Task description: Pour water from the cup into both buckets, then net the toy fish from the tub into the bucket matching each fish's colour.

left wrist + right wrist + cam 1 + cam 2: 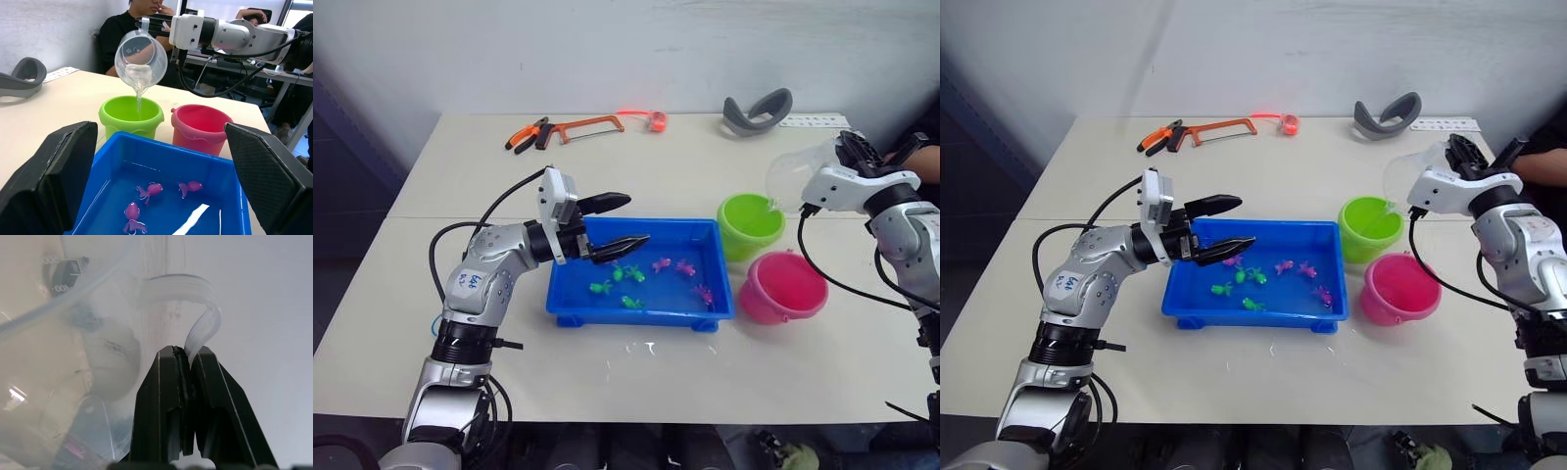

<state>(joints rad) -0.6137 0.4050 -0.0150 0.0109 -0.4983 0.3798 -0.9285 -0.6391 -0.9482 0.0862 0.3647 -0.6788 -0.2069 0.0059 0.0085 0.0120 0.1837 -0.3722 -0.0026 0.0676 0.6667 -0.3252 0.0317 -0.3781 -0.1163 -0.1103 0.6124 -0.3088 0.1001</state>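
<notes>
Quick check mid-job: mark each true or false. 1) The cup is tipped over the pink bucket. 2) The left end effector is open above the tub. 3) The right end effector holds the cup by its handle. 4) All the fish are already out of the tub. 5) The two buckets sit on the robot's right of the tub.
1) False. The cup is tipped over the green bucket, water streaming into it.
2) True: left end effector, tub.
3) True: right end effector pinches the handle.
4) False. Pink fish and green fish lie in it.
5) True; pink bucket.
</notes>
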